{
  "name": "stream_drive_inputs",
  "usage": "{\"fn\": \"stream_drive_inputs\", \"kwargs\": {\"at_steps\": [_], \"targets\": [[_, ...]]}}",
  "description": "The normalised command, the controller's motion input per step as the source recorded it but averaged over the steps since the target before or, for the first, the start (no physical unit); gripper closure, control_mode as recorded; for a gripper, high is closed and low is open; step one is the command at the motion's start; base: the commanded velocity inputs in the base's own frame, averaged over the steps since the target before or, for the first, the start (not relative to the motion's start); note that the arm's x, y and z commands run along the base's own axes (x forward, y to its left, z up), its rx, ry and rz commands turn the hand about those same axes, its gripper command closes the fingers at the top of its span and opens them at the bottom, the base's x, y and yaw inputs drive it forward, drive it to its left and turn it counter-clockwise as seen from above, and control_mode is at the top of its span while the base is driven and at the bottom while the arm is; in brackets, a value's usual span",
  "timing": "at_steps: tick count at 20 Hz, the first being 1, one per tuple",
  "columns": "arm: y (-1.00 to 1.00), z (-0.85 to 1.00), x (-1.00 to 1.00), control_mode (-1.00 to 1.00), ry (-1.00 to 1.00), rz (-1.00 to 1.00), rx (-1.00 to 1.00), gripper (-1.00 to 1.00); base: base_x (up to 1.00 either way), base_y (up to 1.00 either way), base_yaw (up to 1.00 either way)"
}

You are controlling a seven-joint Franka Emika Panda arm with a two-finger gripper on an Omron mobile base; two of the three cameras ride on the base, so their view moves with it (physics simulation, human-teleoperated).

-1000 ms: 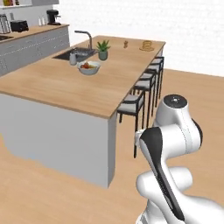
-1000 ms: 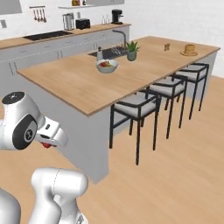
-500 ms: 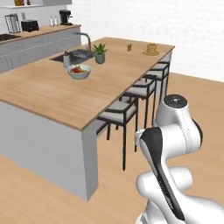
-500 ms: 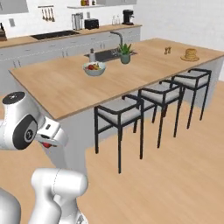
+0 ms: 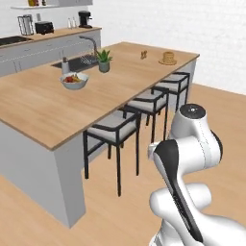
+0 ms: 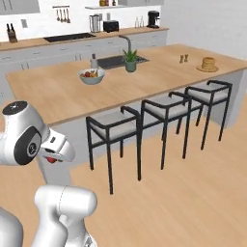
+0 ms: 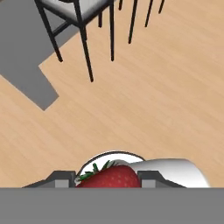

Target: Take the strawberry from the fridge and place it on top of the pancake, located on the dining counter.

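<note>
So the base is rolling along the dining counter (image 5: 43,108), and that's the big difference from half a second back: the whole picture has slid, which is the cameras moving, not the stuff on top.

Going left to right in the left base view: the bowl of red-orange food (image 5: 74,80) sits near the sink (image 5: 72,64), with the faucet (image 5: 91,45) and the little potted plant (image 5: 104,60) just beyond it. Earlier that bowl was nearer the middle of the view. Then come the two small shakers (image 5: 142,54), and the pancake (image 5: 168,58) on its plate at the far right end of the counter, which looks a bit closer than before. Three dark-framed stools (image 5: 115,132) line the near side, and the gap under the counter is opening up more in view than it did a second ago.

The arm itself hasn't changed pose: same folded shape in both base views.

In the hand view the strawberry (image 7: 112,176) is right at the bottom, pinched between the two fingertips of the gripper (image 7: 109,178), same as before as far as I can tell. In the right base view there's a dab of red under the hand (image 6: 51,158). So the berry is well apart from the pancake, carried low over the wood floor (image 7: 166,96).
</note>
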Motion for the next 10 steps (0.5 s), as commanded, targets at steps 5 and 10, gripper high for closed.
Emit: {"fn": "stream_drive_inputs", "kwargs": {"at_steps": [5, 10], "targets": [[0.0, 0.0, 0.0, 1.0, 0.0, 0.0, 0.0, 1.0, 0.07, -1.0, 0.11], [0.0, 0.0, 0.0, 1.0, 0.0, 0.0, 0.0, 1.0, 0.22, -1.0, 0.01]]}}
